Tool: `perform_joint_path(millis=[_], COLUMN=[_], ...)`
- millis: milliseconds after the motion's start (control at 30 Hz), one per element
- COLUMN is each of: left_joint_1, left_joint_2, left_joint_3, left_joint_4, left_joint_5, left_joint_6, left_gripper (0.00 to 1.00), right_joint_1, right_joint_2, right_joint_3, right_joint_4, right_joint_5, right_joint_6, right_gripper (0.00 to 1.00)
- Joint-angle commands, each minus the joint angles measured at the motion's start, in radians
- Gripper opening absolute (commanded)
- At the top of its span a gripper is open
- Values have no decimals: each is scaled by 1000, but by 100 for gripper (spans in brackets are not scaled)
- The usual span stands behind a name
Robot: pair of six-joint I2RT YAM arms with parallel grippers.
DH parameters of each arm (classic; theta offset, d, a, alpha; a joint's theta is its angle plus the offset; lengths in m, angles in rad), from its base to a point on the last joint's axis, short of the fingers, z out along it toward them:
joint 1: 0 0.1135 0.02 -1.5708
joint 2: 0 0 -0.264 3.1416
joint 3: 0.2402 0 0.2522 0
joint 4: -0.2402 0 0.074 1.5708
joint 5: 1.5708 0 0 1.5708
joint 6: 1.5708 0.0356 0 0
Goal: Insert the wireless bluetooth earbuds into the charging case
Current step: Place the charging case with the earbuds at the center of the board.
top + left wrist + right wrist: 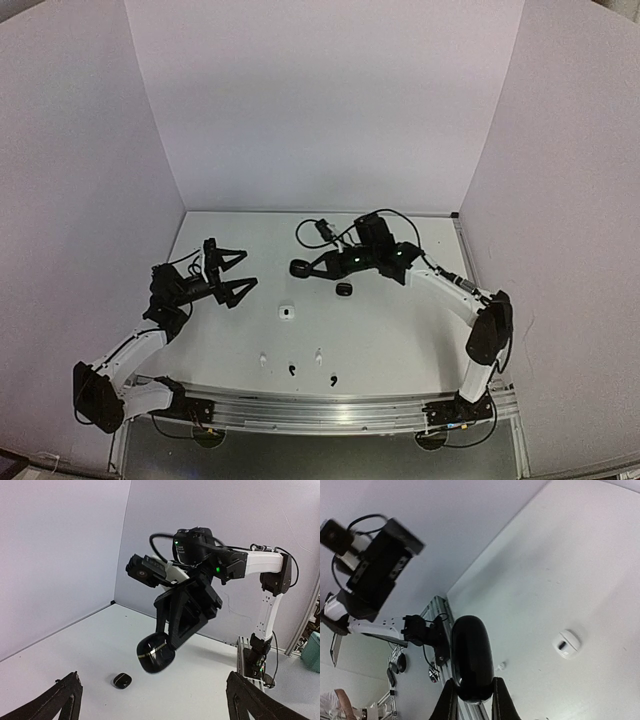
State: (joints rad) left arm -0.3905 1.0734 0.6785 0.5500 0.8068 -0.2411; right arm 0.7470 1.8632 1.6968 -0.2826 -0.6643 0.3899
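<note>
This was a robotics lab, a purpose-built test cell rather than any lived-in room. A white desk [400, 340] stood boxed in on three sides by plain pale panels [320, 100] with nothing hung on them. An aluminium rail [320, 411] ran along the desk's near edge, and two white-and-black machines, the left arm [135, 352] and the right arm [450, 288], were bolted to it side by side. Black cables [160, 534] looped off the joints, green status lights [218, 569] glowed on the motor housings, and a small camera [145, 571] rode on the right wrist. Past the panel's edge in the left wrist view a teal container [312, 652] showed — ordinary workroom stuff outside the cell.
</note>
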Motion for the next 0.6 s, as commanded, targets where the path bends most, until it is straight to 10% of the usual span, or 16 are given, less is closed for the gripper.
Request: perform_joint_path(millis=[0, 567], left_joint_1=[4, 4], left_joint_2=[-30, 7], left_joint_3=[-6, 22], left_joint_4=[-75, -278], left_joint_5=[-47, -46], left_joint_6=[68, 200], left_gripper=[99, 99], right_joint_1=[-198, -667], right_joint_2=[-82, 353], right_joint_3=[-111, 127], right_joint_4=[-243, -925], right_joint_5=[-28, 48], right_joint_6=[-91, -651], right_gripper=[0, 0])
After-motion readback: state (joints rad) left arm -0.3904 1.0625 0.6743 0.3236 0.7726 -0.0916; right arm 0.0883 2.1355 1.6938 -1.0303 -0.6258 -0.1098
